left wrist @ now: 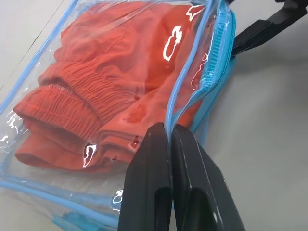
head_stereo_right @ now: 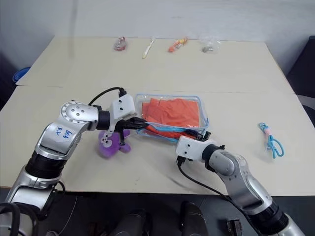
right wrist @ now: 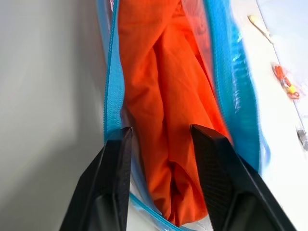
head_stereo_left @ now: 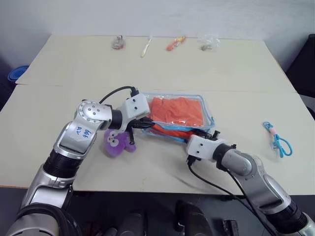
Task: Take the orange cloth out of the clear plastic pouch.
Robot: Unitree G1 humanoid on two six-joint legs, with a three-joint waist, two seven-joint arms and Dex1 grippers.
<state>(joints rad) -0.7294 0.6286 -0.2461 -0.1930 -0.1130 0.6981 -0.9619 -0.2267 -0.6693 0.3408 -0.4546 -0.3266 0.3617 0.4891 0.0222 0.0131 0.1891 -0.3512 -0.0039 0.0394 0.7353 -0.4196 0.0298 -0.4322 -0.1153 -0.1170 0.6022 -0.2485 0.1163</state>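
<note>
Your left gripper [left wrist: 169,132] pinched the clear plastic pouch [head_stereo_left: 209,115] by its zipper edge. Your right gripper [right wrist: 161,137] stood parted at the pouch mouth, fingers astride the orange cloth [right wrist: 163,86], not gripping.

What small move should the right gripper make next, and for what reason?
Probably it should close on the orange cloth. The right gripper stands open at the unzipped mouth of the clear plastic pouch, its fingers on either side of the cloth's fold. The left gripper is shut on the pouch's blue edge, which should steady it.
</note>
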